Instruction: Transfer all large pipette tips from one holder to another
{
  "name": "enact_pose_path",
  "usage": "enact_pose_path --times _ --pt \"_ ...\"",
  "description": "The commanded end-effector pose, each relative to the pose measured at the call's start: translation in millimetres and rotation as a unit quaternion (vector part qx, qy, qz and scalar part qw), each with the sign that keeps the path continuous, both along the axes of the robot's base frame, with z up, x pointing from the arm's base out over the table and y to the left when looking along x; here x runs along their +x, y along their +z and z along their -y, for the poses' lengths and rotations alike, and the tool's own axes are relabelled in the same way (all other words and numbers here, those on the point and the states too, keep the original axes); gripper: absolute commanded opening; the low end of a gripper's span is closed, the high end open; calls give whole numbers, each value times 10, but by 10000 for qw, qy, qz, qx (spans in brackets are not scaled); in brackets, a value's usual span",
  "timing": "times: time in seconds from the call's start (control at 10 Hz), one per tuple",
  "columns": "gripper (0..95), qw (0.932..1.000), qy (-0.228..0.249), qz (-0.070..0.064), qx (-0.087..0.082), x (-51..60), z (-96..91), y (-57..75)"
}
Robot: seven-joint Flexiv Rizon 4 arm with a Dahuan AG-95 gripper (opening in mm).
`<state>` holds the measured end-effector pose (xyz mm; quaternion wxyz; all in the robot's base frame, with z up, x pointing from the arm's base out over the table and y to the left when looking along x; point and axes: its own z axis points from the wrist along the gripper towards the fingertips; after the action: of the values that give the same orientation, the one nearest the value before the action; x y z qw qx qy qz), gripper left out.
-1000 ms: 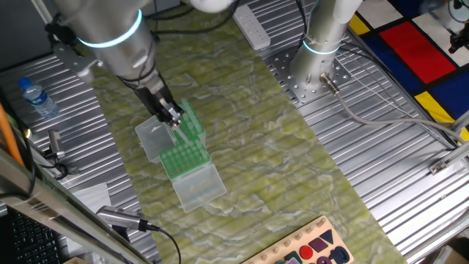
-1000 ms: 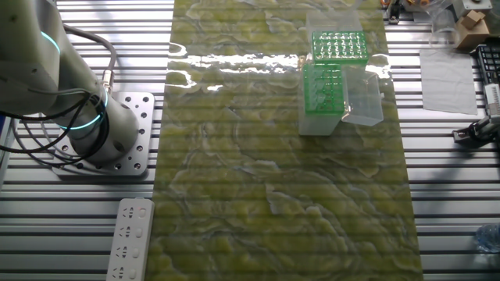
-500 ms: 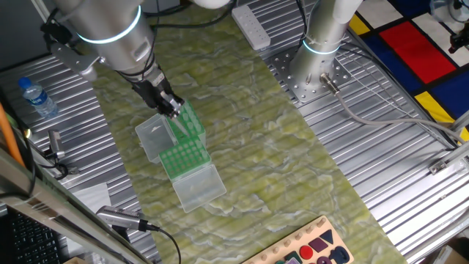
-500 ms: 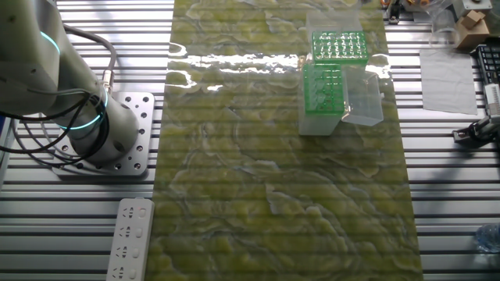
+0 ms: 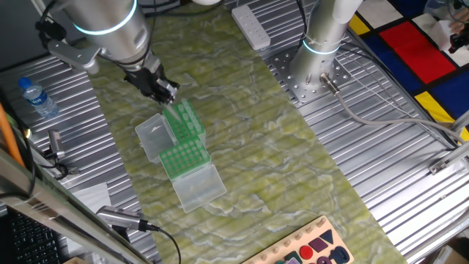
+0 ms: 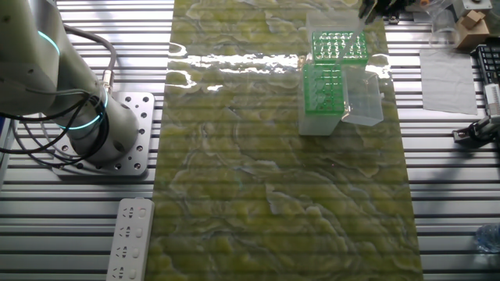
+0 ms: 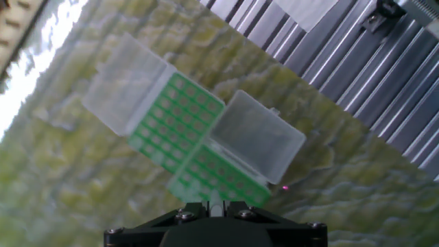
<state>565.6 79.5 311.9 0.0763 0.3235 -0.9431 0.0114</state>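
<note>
Two green racks stand side by side on the mat, one (image 5: 185,122) farther back and one (image 5: 183,156) nearer, each with its clear lid folded open. Large pipette tips show as pale dots in the rack tops (image 6: 338,45) (image 7: 177,113). My gripper (image 5: 165,92) hangs above the racks, clear of them. In the hand view the gripper (image 7: 216,204) is shut on a whitish pipette tip (image 7: 216,200) between its jaws, over the edge of the closer rack (image 7: 219,175). From the other fixed view only the gripper's dark tip (image 6: 373,8) shows at the top edge.
Open clear lids (image 5: 153,136) (image 5: 198,186) lie beside the racks. A second arm's base (image 5: 320,70) stands at the right of the mat. A water bottle (image 5: 35,97) lies on the left, a power strip (image 5: 251,28) at the back, and a toy board (image 5: 311,249) at the front.
The gripper has drifted a little toward the back at about the same height, carrying a pipette tip; it now enters the top of the other fixed view.
</note>
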Motion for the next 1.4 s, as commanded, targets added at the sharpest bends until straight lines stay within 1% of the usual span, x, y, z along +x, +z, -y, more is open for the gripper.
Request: enact_pose_path --times 0.1,0.2,0.3,0.4,0.5,0.7,0.9,1.2,1.4 --pt "0 9990 450 -28 -65 37 194 -64" --pt "0 9988 492 -29 -76 36 222 -74" --pt "0 9978 643 -39 -144 32 291 -101" --pt "0 9976 678 -37 -153 30 315 -110" --pt "0 9968 790 10 -143 19 402 -143" --pt "0 9962 858 39 -147 14 466 -175" --pt "0 9959 887 43 -162 7 493 -192" --pt "0 9960 881 54 -141 -20 516 -225" --pt "0 9959 890 80 -124 -55 540 -264"
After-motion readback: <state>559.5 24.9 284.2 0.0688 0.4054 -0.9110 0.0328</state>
